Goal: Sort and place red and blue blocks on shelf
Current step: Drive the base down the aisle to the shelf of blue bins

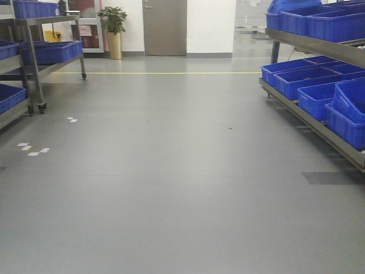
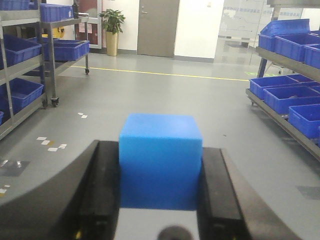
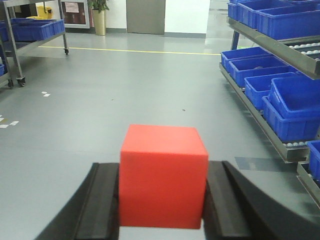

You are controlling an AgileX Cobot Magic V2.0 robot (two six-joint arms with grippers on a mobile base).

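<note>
A bright blue block (image 2: 160, 160) fills the middle of the left wrist view, clamped between the black fingers (image 2: 105, 190) of my left gripper (image 2: 160, 150), which is shut on it. In the right wrist view a bright red block (image 3: 163, 175) sits the same way, with my right gripper (image 3: 163, 167) shut on it. Both blocks are held above the grey floor. A grey steel shelf (image 1: 319, 128) runs along the right side, and another shelf (image 1: 34, 63) stands at the left. Neither gripper shows in the front view.
Large blue bins (image 1: 319, 91) fill the right shelf's levels, and more blue bins (image 1: 54, 51) sit on the left rack, which stands on castors. A potted plant (image 1: 113, 31) and a grey door (image 1: 164, 27) are at the far wall. A yellow line (image 1: 165, 72) crosses the floor.
</note>
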